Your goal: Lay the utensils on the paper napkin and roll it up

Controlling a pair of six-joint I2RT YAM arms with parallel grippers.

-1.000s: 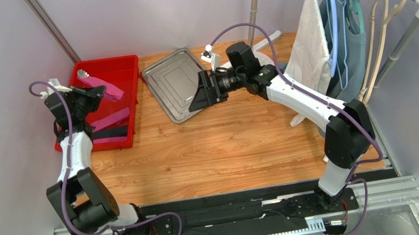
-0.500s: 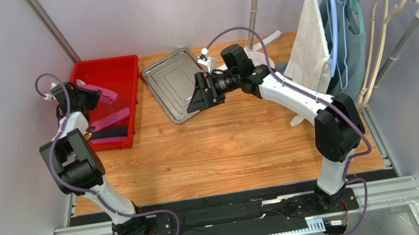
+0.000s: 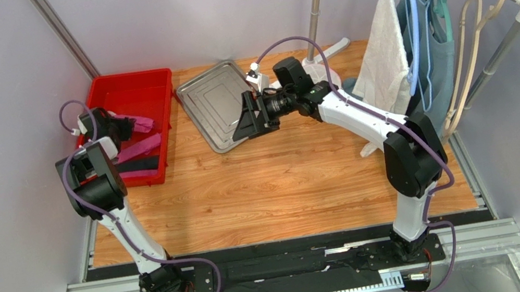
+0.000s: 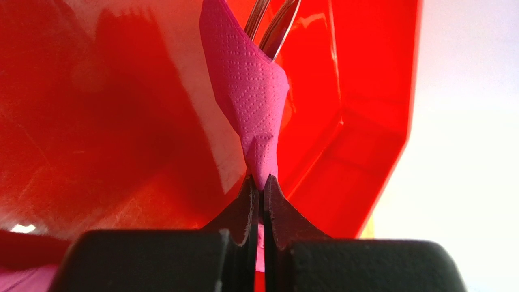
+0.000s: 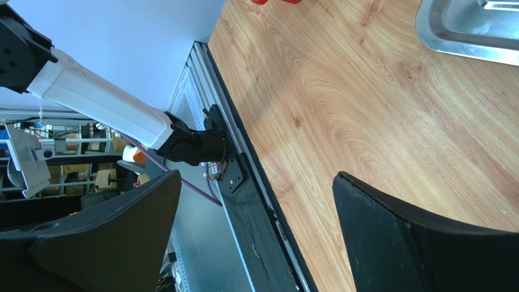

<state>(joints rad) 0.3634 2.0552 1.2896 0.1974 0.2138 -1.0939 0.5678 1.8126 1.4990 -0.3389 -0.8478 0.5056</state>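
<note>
L gripper (image 4: 263,182): jaws pressed together, pinching the low tip of the paper napkin (image 4: 256,115). The napkin is rolled into a cone, w/ shiny utensils (image 4: 277,27) sticking out of its far end. I see the bundle at the red bin (image 3: 150,85), far-left corner of the table; can't tell if it touches the bin floor. More pink rolls (image 3: 138,148) lie in the bin.

R gripper (image 5: 257,182): fingers spread wide, nothing between them, hanging over the wood table (image 3: 285,181) by the near edge of the steel tray (image 3: 211,107).

Room: grey walls; white towel (image 3: 383,54) and hangers (image 3: 447,11) on a rail at right.
</note>
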